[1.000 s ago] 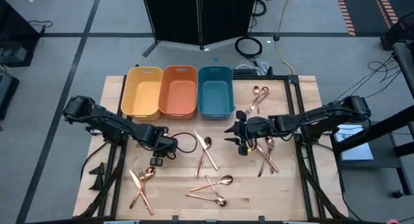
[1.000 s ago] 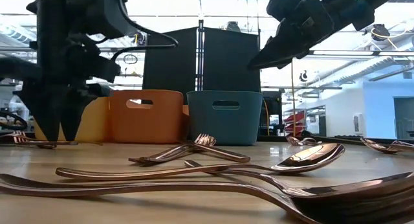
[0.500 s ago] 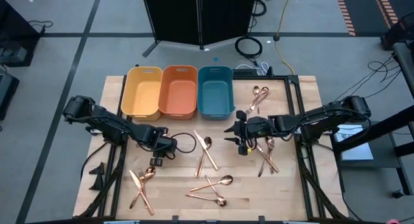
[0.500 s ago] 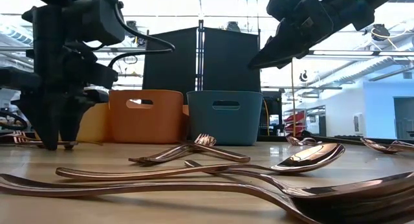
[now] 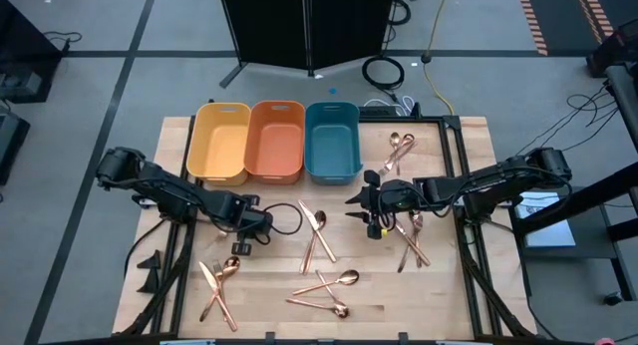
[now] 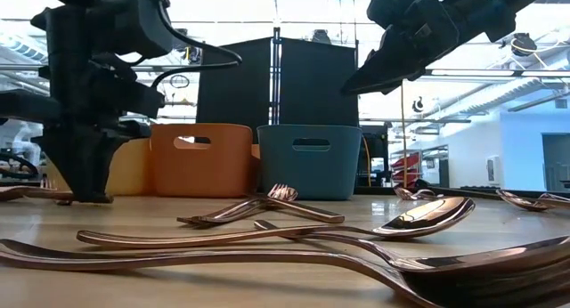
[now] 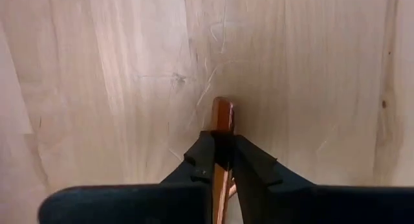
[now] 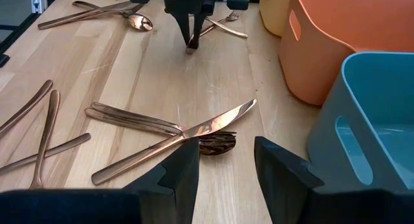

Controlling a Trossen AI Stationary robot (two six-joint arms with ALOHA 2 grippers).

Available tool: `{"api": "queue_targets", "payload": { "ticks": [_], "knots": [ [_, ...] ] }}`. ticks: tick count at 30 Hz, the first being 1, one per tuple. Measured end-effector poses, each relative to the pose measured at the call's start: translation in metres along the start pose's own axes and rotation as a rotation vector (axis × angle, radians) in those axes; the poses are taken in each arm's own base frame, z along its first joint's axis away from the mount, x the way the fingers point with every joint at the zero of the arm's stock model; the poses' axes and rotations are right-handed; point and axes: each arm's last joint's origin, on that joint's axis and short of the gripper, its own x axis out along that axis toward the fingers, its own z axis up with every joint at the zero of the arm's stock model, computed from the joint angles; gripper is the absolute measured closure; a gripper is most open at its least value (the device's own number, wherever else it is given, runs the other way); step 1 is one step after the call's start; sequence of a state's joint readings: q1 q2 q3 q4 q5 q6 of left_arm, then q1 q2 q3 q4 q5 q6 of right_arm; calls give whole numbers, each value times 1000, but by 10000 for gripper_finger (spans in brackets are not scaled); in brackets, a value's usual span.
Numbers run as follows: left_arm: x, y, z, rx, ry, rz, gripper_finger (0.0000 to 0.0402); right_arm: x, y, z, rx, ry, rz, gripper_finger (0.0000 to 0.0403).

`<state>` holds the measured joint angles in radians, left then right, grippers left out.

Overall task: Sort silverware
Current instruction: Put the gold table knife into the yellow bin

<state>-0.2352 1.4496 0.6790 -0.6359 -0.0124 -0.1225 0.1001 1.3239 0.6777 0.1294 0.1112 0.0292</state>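
Almost none of the sorting is judged to be done. The three plastic bins at the far edge of the pale wooden table (image 5: 179,285) — yellow (image 5: 220,142), orange (image 5: 276,141) and teal (image 5: 332,140) — are seen from above with nothing in them, and the slim copper-coloured metal silverware lies scattered over the boards: a crossed knife and fork (image 5: 317,231) near the middle, spoons and a fork (image 5: 324,290) toward the near edge, a heap (image 5: 218,285) at the near left, a cluster (image 5: 411,241) at the right, and two spoons (image 5: 400,149) beside the teal bin.

The left pincer (image 7: 220,153) is lowered to the table in front of the yellow bin, and its fingers are pressed narrowly around one end of a single copper piece (image 7: 221,115) that lies flat on the wood; which kind of piece cannot be told. It has not been lifted.

The right pincer (image 8: 224,160) is held above the table in front of the teal bin, its fingers partly open and empty.

Every piece is thus left to be carried and dropped.
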Motion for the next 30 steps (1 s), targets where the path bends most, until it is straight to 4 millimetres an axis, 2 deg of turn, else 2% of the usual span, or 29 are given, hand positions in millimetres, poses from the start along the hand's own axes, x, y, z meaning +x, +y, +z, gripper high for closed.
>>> {"api": "queue_targets", "payload": {
  "ticks": [12,23,26,30],
  "knots": [
    [-40,-1,10,-7,-184,-38,397,0,0,0,0,0,0,264],
    [-60,0,14,-41,-348,-10,400,1,0,1,37,-16,1,264],
    [-62,0,20,-39,-410,-4,401,18,3,3,47,-100,14,264],
    [-63,2,28,-53,-484,7,401,48,8,-6,36,-173,33,264]
  ]
}}
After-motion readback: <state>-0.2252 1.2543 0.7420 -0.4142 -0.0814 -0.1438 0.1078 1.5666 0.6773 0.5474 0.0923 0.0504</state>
